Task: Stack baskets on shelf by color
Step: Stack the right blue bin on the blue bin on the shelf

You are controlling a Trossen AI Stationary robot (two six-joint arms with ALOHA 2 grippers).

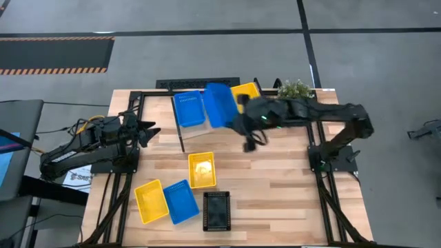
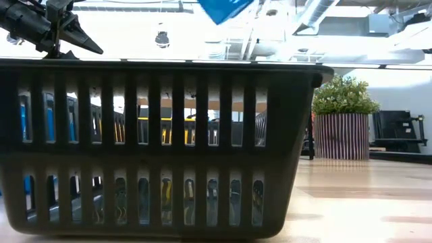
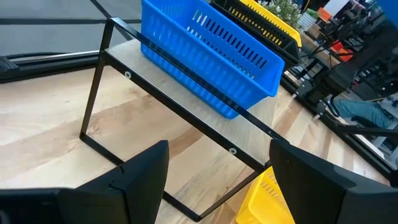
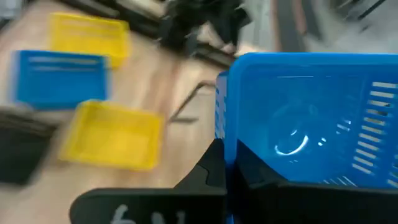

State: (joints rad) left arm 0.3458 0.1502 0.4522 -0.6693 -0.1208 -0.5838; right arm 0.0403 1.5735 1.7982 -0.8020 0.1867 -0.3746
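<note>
While my right pincer clamped the rim of a blue rectangular mesh-sided plastic basket above the far wooden shelf, it appeared light, stiff, best held by its rim; my left pincer stood open.

Three blue baskets, three yellow baskets, two black baskets. One shelf, one potted plant, two robot arms.
</note>
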